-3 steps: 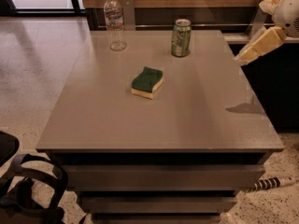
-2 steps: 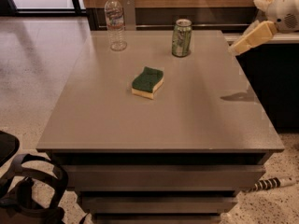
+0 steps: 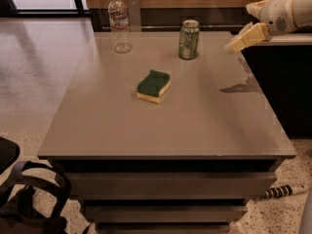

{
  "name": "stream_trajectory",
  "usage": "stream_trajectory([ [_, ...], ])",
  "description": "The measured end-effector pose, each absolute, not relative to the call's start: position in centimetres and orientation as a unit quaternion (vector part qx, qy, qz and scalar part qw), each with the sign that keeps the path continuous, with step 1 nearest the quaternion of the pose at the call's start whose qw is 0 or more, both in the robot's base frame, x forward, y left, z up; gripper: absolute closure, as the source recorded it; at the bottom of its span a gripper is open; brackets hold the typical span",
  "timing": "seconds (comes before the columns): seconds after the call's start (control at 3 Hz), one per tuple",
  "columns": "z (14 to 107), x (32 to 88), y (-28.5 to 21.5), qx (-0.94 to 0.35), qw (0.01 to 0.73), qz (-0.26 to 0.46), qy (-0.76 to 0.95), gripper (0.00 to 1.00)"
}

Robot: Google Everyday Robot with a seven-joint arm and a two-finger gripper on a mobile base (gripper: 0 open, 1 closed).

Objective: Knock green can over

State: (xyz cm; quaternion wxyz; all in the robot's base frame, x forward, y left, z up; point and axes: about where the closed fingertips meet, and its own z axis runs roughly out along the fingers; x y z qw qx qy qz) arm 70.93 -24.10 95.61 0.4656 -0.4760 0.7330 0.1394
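closer than a second ago, the gripper (image 3: 243,37) has slid left toward the green can (image 3: 188,39), which stands upright (nothing touching it) near the far edge of the table (image 3: 195,126), right of centre. the gripper hangs in the air to the can's right, apart from it; whether it is open or closed i cannot tell. a water bottle (image 3: 119,23) stands further left, and a sponge (image 3: 153,86) lies nearer, mid-table.

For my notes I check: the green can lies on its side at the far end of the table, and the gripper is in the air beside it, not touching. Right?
No. The camera view shows the green can standing upright, not on its side, at the far end of the table. The gripper is in the air beside it, not touching.
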Motion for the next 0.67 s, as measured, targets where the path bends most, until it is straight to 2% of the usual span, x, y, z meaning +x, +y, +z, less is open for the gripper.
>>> stream_trajectory([
  [0.33, 93.76, 72.70, -23.11, -0.468, 0.479, 0.170, 0.723, 0.00],
  [0.67, 93.33, 73.25, -22.98, -0.450, 0.526, 0.186, 0.697, 0.00],
])
